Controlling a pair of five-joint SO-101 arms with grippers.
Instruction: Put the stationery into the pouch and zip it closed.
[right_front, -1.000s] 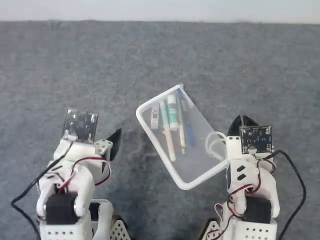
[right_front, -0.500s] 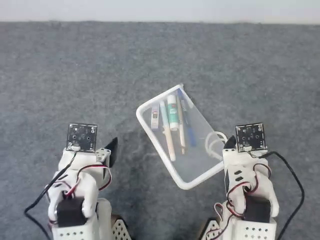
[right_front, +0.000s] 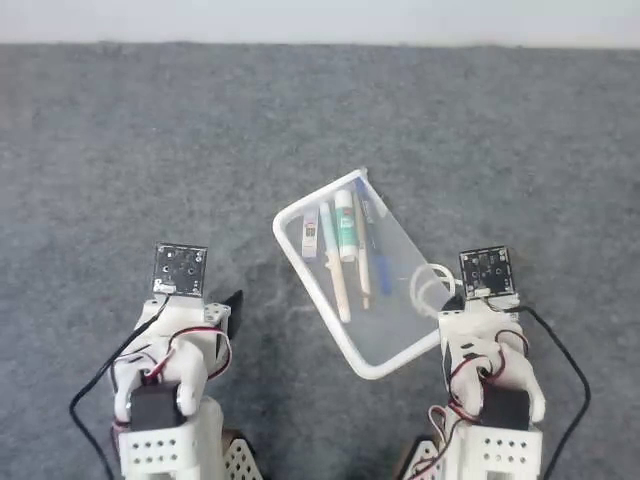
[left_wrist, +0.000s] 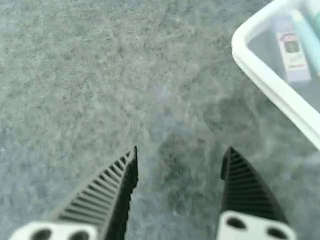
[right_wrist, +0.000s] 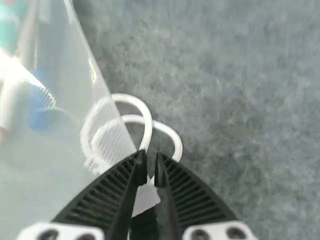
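Observation:
A clear pouch (right_front: 390, 310) with a white rim lies slanted at the table's middle. Inside it are several stationery items: a small stick (right_front: 310, 232), a green-and-white tube (right_front: 345, 228), a long beige pen (right_front: 338, 278) and a blue pen (right_front: 376, 255). Two white cord loops (right_front: 428, 285) lie at the pouch's right side. My left gripper (left_wrist: 180, 160) hangs open over bare carpet, left of the pouch rim (left_wrist: 270, 85). My right gripper (right_wrist: 148, 157) is shut, its tips just short of the loops (right_wrist: 145, 120) beside the pouch wall (right_wrist: 50, 140).
Grey carpet (right_front: 150, 140) covers the whole table, with a pale wall along the far edge. Both arm bases stand at the near edge, one on each side of the pouch.
Both arms have drawn back toward the near edge. The right gripper's tips have moved closer to the loops. The pouch and its contents have stayed in place.

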